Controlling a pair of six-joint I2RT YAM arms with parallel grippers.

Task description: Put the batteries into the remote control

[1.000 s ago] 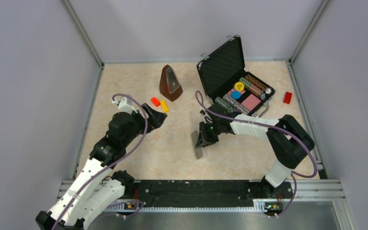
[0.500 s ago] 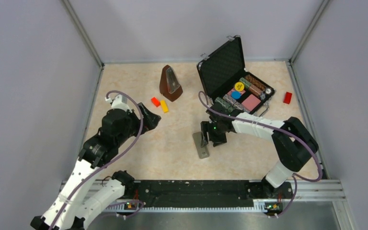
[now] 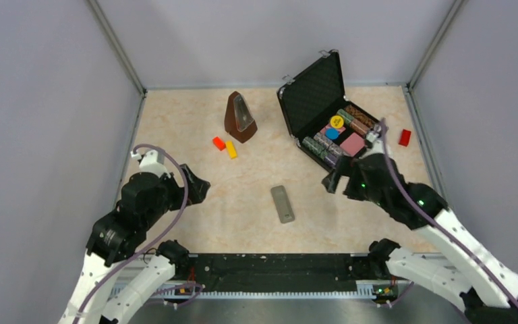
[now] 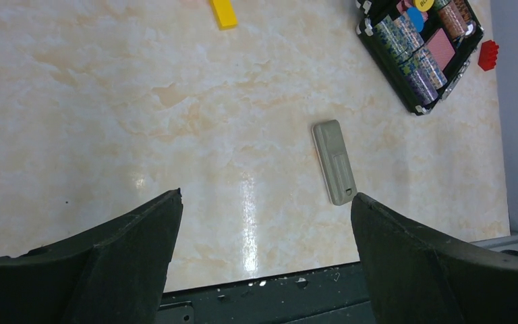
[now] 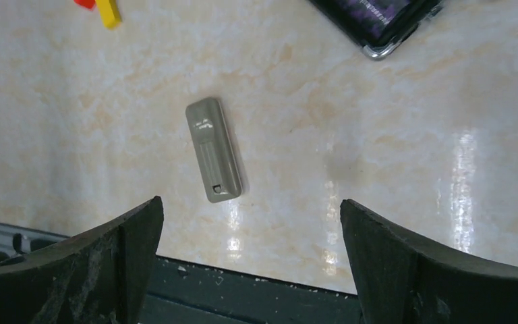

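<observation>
Top external view: the remote control lies flat on the surface with its grey back up, between the two arms and touched by neither. The left tool hangs over the surface's left side, jaws spread wide and holding nothing. The right tool is also spread and empty, just in front of the open case and apart from the remote control. A metronome, a red block and a yellow block sit farther back.
</observation>
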